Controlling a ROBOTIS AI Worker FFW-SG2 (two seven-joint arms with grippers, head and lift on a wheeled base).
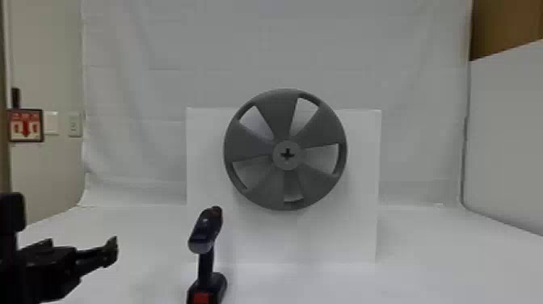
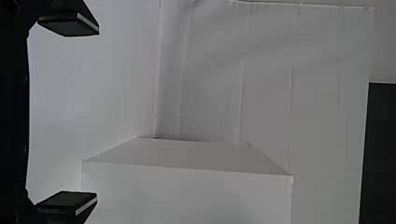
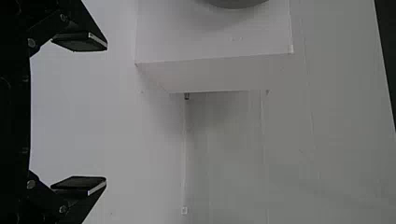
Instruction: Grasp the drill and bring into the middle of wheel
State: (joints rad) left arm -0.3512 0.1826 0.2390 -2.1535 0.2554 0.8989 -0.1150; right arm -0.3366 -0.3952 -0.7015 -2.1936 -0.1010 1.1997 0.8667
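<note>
Has the drill (image 1: 205,232) upright on the white table (image 1: 424,250), in front and to the left of the gray five-spoked wheel (image 1: 280,113), and untouched. Keeps the left gripper (image 1: 110,252) well apart to the drill's left, spread wide and empty, with the right gripper (image 3: 106,113) likewise parted and holding nothing, seen in its own wrist view. Mounts the wheel upright at the front of a white box (image 1: 202,161).

The left arm (image 1: 10,279) came in at the lower left of the head view, the left gripper (image 1: 111,252) pointing right. In its wrist view, its fingers stood wide apart at upper and lower left. The right gripper (image 3: 106,112) was likewise spread at the right wrist view's left.
</note>
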